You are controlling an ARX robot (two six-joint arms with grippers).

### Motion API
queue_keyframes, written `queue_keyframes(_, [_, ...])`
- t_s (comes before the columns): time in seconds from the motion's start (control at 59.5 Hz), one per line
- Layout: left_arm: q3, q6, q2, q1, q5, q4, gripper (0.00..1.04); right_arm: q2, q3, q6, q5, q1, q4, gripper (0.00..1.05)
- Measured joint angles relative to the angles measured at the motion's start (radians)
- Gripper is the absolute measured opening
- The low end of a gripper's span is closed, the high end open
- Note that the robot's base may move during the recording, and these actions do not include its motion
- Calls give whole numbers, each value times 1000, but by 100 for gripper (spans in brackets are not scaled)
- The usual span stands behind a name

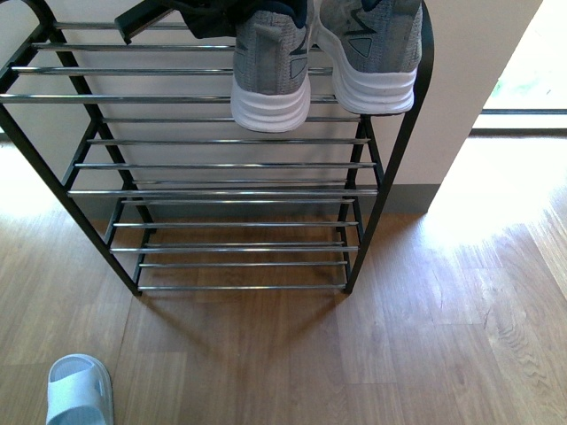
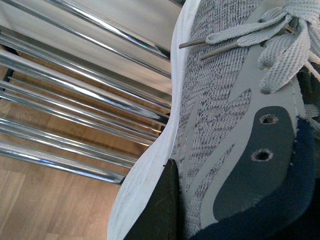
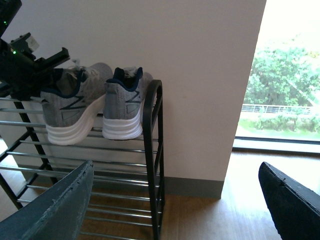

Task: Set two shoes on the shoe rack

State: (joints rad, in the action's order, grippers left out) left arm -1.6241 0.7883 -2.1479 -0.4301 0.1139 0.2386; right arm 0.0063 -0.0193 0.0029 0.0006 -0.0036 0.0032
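The left gripper [image 1: 213,19] has its jaws clenched on the collar of the left sneaker [image 1: 270,66]. This sneaker sits tilted on the right half of the top tier of the rack [image 1: 221,166], heel overhanging the near bar, just beside the right sneaker [image 1: 372,53]. The right gripper [image 3: 175,167] has its jaws released and spread wide; one sandal [image 1: 80,390] lies on the floor [image 1: 399,336] at near left.

Grey sneakers [image 1: 270,66] atop chrome rack [image 1: 221,166]

white wall [image 3: 200,75], sunlit wood floor [image 1: 443,310], bright window [image 3: 285,80]
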Motion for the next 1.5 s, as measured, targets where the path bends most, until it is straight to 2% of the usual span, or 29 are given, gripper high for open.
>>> queue_keyframes(0.319, [-79, -25, -43, -2, -11, 51, 2, 0, 0, 0, 0, 0, 0, 96])
queue_keyframes(0.471, [-72, -37, -40, -6, -15, 8, 32, 0, 0, 0, 0, 0, 0, 96])
queue_keyframes(0.672, [-23, -39, 14, -19, 0, -15, 64, 0, 0, 0, 0, 0, 0, 96])
queue_keyframes(0.723, [-4, -42, 43, -22, 15, -26, 77, 0, 0, 0, 0, 0, 0, 96])
queue_keyframes(0.824, [45, -63, 102, -30, 50, -46, 94, 0, 0, 0, 0, 0, 0, 96])
queue_keyframes(0.857, [62, -74, 123, -32, 71, -50, 97, 0, 0, 0, 0, 0, 0, 96])
queue_keyframes(0.908, [107, -97, 175, -38, 102, -74, 95, 0, 0, 0, 0, 0, 0, 96])
queue_keyframes(1.21, [533, -170, 606, -59, 297, -225, 95, 0, 0, 0, 0, 0, 0, 96])
queue_keyframes(1.496, [923, -332, 1162, -139, 609, -186, 95, 0, 0, 0, 0, 0, 0, 96])
